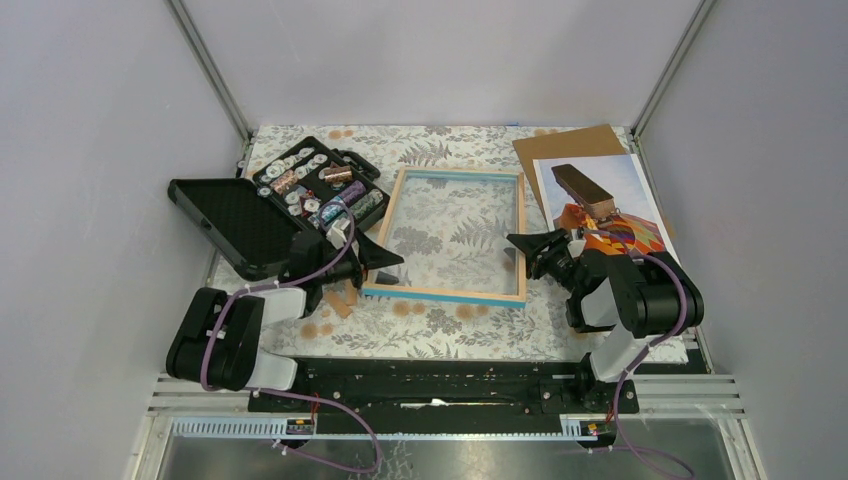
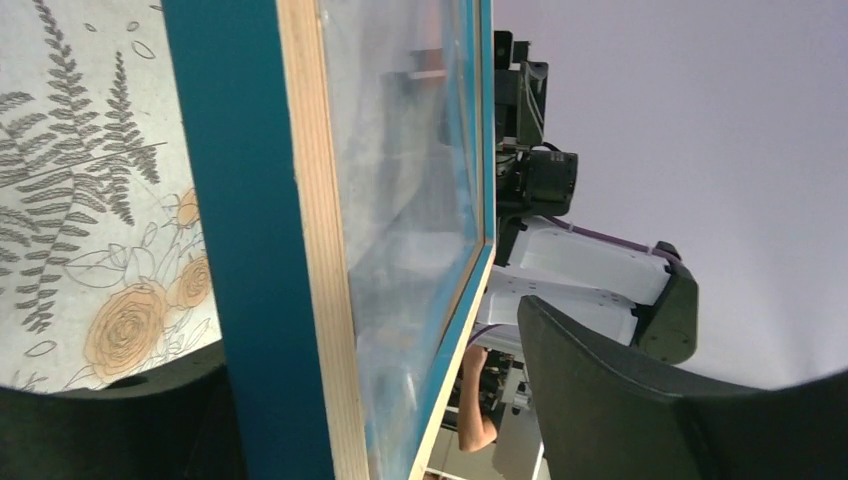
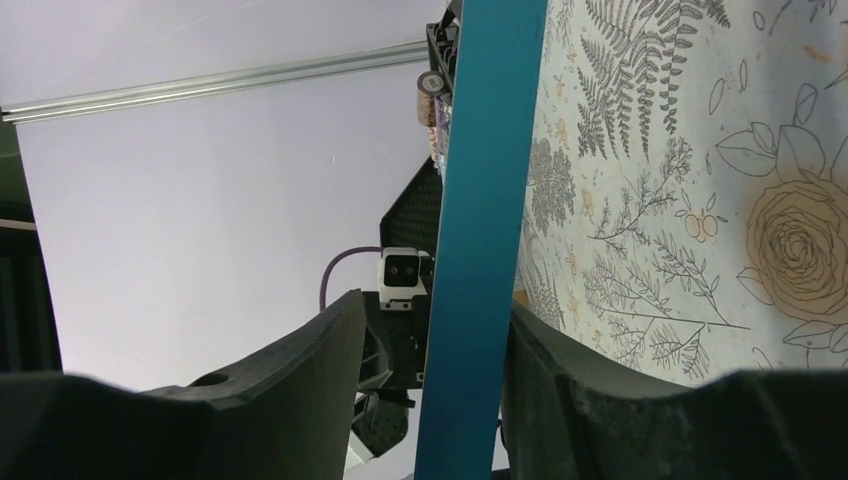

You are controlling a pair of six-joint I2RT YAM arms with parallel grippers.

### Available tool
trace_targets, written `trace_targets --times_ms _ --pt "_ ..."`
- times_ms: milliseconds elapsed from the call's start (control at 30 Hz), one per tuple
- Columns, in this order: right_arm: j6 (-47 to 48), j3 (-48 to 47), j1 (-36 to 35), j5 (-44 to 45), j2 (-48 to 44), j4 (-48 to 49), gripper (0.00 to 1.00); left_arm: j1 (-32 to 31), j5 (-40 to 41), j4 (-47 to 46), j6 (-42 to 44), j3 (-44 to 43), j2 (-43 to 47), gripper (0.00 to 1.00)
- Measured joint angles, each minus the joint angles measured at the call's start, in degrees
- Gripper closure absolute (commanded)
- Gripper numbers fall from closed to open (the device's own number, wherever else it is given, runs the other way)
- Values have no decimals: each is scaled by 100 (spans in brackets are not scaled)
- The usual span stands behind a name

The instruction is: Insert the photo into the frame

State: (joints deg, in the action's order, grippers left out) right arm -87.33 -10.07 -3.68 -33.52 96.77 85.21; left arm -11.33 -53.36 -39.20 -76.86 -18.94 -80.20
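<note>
We see the frame (image 1: 460, 173) in the middle of the flowered table cloth (image 1: 450, 325). Its light wood rim faces up, and blue shows along its near and far edges. The two arms reach in to it from opposite sides. The left gripper (image 1: 385, 258) is at the near left corner, and the right gripper (image 1: 518, 250) is on the nearer half of the right side.

In the left wrist view the blue and wood rim runs between the left fingers (image 2: 640, 400). That finger stands clear of the frame, with open space between them. The other, at the bottom left of the view, lies beside the blue face, and we cannot tell whether it touches. We read these jaws as spread wide, straddling the rim without pinching it.

In the right wrist view the blue rim passes between the right fingers (image 3: 300, 380). That finger is apart from the rim. The finger on the cloth side sits just beside the rim or against it. These jaws are parted around the rim and not clamped on it.

The photo (image 1: 620, 190) lies picture side up at the right edge of the table, close beside the frame. Its far part rests on the brown backing board (image 1: 565, 145). An open black case (image 1: 320, 190) of small parts sits to the left of the frame.
</note>
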Motion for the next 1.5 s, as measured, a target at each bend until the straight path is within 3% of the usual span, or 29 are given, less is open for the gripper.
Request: trace_targets --times_ms 67,200,433,567,700,933,1133,1500 --pt "-4 0 11 -44 0 4 46 -2 63 387 280 -103 116 18" --pt "-13 7 55 -96 0 2 57 -2 140 903 627 -146 133 12" --pt "-83 39 195 -170 -15 2 62 -2 249 1126 870 -129 131 3" --pt "-155 46 225 -192 -26 2 60 -2 339 1320 1049 -129 131 1" --pt "-260 50 236 -223 -81 0 50 -2 374 1349 1174 -129 57 1" --pt "-514 48 348 -332 -494 7 56 -107 540 1425 1421 -129 -205 1" --pt "-597 50 608 -459 -566 13 58 -328 1086 2184 1978 -313 -212 1" --pt "-627 48 723 -715 -566 31 52 -348 2675 3812 2754 -472 1075 1"
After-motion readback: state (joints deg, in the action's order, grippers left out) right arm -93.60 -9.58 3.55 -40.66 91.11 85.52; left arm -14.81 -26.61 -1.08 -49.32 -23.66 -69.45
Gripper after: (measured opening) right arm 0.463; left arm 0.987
